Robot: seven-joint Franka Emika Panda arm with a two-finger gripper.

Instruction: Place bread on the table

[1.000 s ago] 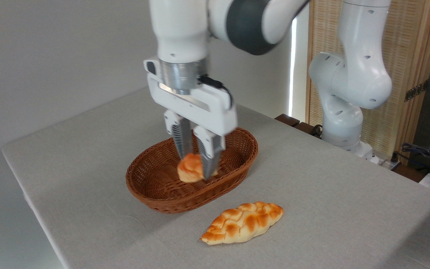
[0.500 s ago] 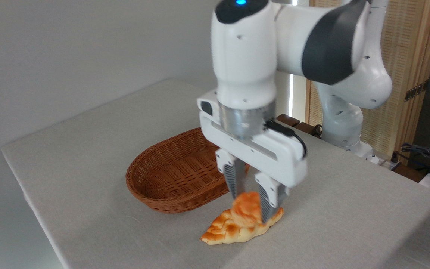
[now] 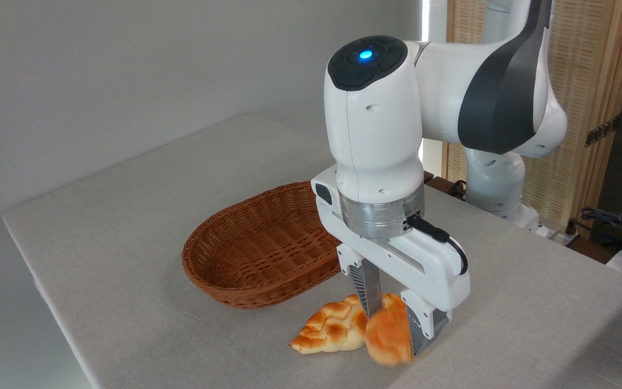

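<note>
Low in the frame's centre-right, the gripper [image 3: 396, 327] points straight down, releasing the bun [image 3: 388, 336] just above the grey counter [image 3: 127, 216], beside the braided loaf [image 3: 332, 328]. Behind, left, sits the wicker basket [image 3: 257, 248].

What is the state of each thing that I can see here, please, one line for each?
pincer: opening to release the bun, low over the table.
bun: dropping from between the fingers, blurred; whether it touches the table cannot be told.
braided loaf: lying flat on the table, right end hidden behind the pincer.
basket: upright, nothing visible inside.
table: covered with grey cloth, bearing the basket and the loaf.
</note>
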